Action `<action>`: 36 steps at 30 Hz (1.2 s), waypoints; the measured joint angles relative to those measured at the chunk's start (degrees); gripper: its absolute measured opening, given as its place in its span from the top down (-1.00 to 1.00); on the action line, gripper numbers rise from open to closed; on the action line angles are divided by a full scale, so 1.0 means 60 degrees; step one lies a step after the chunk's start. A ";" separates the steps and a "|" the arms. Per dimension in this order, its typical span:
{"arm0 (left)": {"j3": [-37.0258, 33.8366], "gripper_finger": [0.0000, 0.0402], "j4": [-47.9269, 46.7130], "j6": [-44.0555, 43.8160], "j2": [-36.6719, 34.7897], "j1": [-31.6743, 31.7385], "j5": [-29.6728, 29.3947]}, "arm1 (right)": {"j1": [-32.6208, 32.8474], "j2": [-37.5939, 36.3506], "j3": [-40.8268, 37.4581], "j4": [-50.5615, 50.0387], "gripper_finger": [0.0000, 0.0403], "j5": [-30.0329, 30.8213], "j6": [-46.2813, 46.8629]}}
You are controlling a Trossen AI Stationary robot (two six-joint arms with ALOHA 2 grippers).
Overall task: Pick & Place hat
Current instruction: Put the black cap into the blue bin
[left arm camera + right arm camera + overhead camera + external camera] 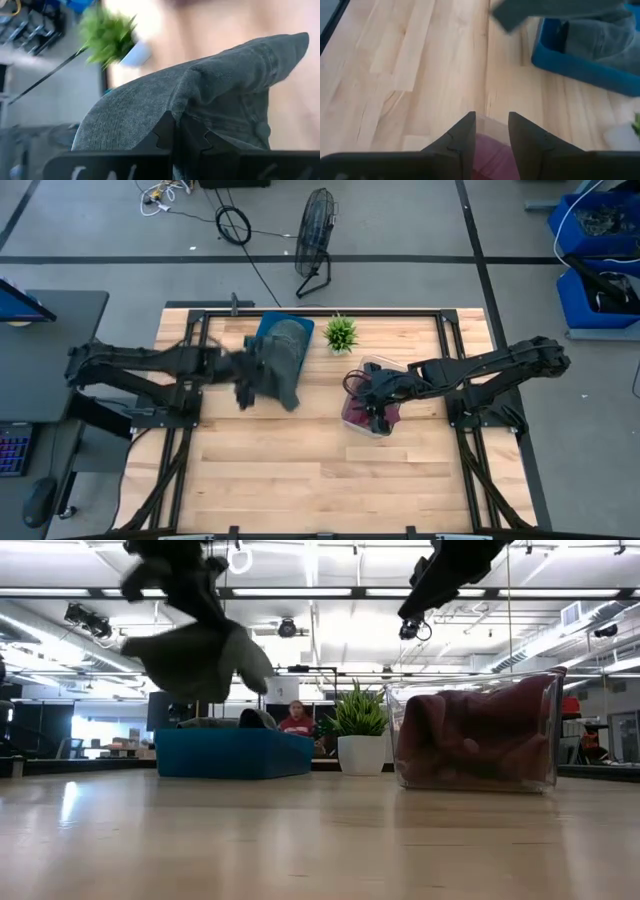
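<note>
Two grippers at work over a pale wooden table (300, 480).
Left gripper (186, 134), fingers closed on a grey denim cap (280, 370), holds it raised just in front of a blue rectangular bin (230, 753); right gripper (490, 131), fingers slightly parted and holding nothing, hangs above a clear plastic tub (478, 730) of maroon fabric; small green potted plant (341, 333) beyond.

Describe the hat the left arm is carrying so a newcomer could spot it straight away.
Start at the blue bin at the table's back edge, beside the potted plant. Just in front of it, the left gripper holds a grey cap up off the wood. Unlike the grey hats lying in the bin and the maroon ones in the clear container, it hangs in mid-air.
</note>
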 joint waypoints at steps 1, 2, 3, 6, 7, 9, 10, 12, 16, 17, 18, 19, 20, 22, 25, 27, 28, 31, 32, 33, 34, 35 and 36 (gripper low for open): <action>0.0000 0.94 0.0088 0.0446 0.0073 0.0476 0.0080 | 0.0000 0.0000 0.0000 0.0084 0.41 -0.0001 -0.0143; 0.0013 0.93 0.0261 0.0821 0.0211 0.0944 0.0201 | -0.0002 0.0000 0.0000 0.0189 0.41 0.0002 -0.0301; 0.0019 0.93 0.0357 0.1110 0.0339 0.1417 0.0354 | -0.0010 0.0000 0.0000 0.0346 0.41 0.0061 -0.0455; 0.0000 0.94 0.0246 0.1457 0.0795 0.2649 0.0836 | -0.0017 0.0086 -0.0009 0.1340 0.41 0.0871 -0.0549; 0.0000 0.95 0.0331 0.1482 0.0974 0.2997 0.1001 | -0.0017 0.0155 -0.0019 0.1667 0.41 0.1295 -0.0498; 0.0000 0.95 0.0391 0.1512 0.1368 0.3558 0.1302 | -0.0030 0.0421 -0.0025 0.2266 0.42 0.2017 -0.0486; 0.0000 0.95 0.0539 0.1575 0.1581 0.3754 0.1413 | -0.0057 0.0585 -0.0026 0.2492 0.43 0.2125 -0.0589; 0.0000 0.95 0.0930 0.2050 0.1982 0.4028 0.1540 | -0.0133 0.1020 -0.0036 0.3059 0.47 0.2170 -0.0763; 0.0004 0.94 0.2153 0.3176 0.2678 0.4117 0.1556 | -0.0390 0.2046 -0.0036 0.4455 0.66 0.2244 -0.0801; 0.0004 0.95 0.2420 0.3276 0.2813 0.4113 0.1563 | -0.0470 0.2293 -0.0036 0.4804 0.73 0.2436 -0.0805; 0.0005 0.95 0.2749 0.3365 0.2963 0.4069 0.1568 | -0.0551 0.2501 -0.0036 0.5093 0.80 0.2669 -0.0824; 0.0011 0.95 0.2967 0.3413 0.3075 0.4058 0.1667 | -0.0630 0.2669 -0.0036 0.5294 0.88 0.2895 -0.0900; 0.0011 0.95 0.3044 0.3441 0.3181 0.4082 0.1797 | -0.0719 0.2845 -0.0036 0.5487 0.94 0.3129 -0.0971; 0.0011 0.93 0.3292 0.3501 0.3381 0.4089 0.1991 | -0.0927 0.3090 -0.0036 0.5653 0.96 0.3603 -0.0948; 0.0015 0.89 0.3373 0.3359 0.3614 0.4120 0.2310 | -0.1273 0.3320 -0.0040 0.5762 0.96 0.4372 -0.0369; 0.0018 0.87 0.3379 0.3072 0.3790 0.4124 0.2427 | -0.1540 0.3425 -0.0040 0.5755 0.98 0.4470 -0.0010; 0.0018 0.86 0.3371 0.2852 0.3872 0.4139 0.2462 | -0.1676 0.3478 -0.0040 0.5795 0.98 0.4359 0.0155; 0.0018 0.82 0.3508 0.2126 0.4066 0.4139 0.2494 | -0.2030 0.3599 -0.0040 0.5917 0.98 0.3748 0.0605; 0.0018 0.80 0.3518 0.1876 0.4061 0.4119 0.2495 | -0.2114 0.3658 -0.0040 0.5989 0.98 0.3488 0.0753; 0.0018 0.78 0.3535 0.1714 0.4047 0.4085 0.2485 | -0.2187 0.3718 -0.0040 0.6035 0.99 0.3203 0.0808; 0.0018 0.76 0.3554 0.1640 0.4046 0.4031 0.2454 | -0.2244 0.3761 -0.0040 0.5972 0.99 0.2987 0.0829; 0.0014 0.73 0.3587 0.1625 0.4028 0.3981 0.2446 | -0.2302 0.3843 -0.0040 0.5998 0.99 0.2830 0.0882; 0.0007 0.71 0.3632 0.1624 0.3972 0.3935 0.2449 | -0.2349 0.3916 -0.0040 0.6078 0.99 0.2670 0.0937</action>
